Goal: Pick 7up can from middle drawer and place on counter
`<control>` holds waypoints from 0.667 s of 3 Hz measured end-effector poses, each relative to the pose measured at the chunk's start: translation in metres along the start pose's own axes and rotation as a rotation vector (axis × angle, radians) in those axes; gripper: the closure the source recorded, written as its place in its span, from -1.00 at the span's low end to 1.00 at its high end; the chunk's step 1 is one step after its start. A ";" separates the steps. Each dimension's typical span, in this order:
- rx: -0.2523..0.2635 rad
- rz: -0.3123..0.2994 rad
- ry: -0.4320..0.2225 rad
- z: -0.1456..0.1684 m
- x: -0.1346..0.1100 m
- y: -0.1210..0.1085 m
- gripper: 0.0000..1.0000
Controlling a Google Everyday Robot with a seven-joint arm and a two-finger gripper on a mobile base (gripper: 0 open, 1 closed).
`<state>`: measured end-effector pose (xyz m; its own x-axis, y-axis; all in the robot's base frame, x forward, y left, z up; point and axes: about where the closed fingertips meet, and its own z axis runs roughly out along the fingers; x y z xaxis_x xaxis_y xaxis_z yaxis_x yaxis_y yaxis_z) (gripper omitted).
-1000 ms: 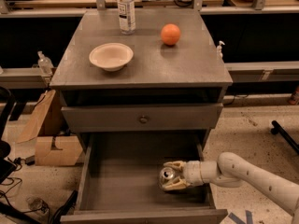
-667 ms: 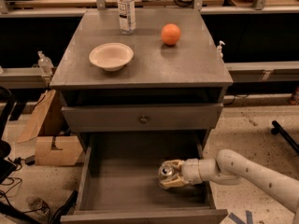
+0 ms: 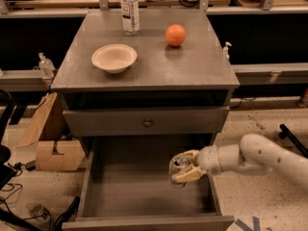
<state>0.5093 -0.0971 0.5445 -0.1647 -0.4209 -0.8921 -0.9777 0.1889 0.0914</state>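
Reaching in from the right, the robot's white arm (image 3: 262, 155) crosses the right wall of the open middle drawer (image 3: 127, 184) and carries the gripper (image 3: 177, 168) over the right part of the drawer's grey floor, about midway between front and back. The gripper is clasped around the 7up can (image 3: 179, 163): one cream-coloured finger (image 3: 187, 155) lies across the far side of the can and the other across its near side, so the can sits pinched between the two pads at the gripper's tip, to the left of the wrist. The can's shiny silver top faces upward toward the camera with a slight lean to the left, and its pale body shows just beneath the top, so its long axis runs roughly upright, crosswise to the fingers, which point leftward. Whether the can's base touches the drawer floor cannot be told. Above the open drawer is a closed drawer front (image 3: 110, 122) with a small round knob (image 3: 147, 122). On the counter (image 3: 159, 71) stand a pale bowl (image 3: 114, 57) at the left, a clear plastic bottle (image 3: 130, 4) at the back, and an orange (image 3: 175, 34) to the bottle's right, all apart from one another. A cardboard box (image 3: 54, 154) rests on the floor left of the cabinet.
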 end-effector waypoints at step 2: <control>0.088 0.028 0.037 -0.126 -0.187 -0.022 1.00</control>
<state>0.5448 -0.1339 0.7650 -0.1984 -0.4462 -0.8726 -0.9577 0.2777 0.0758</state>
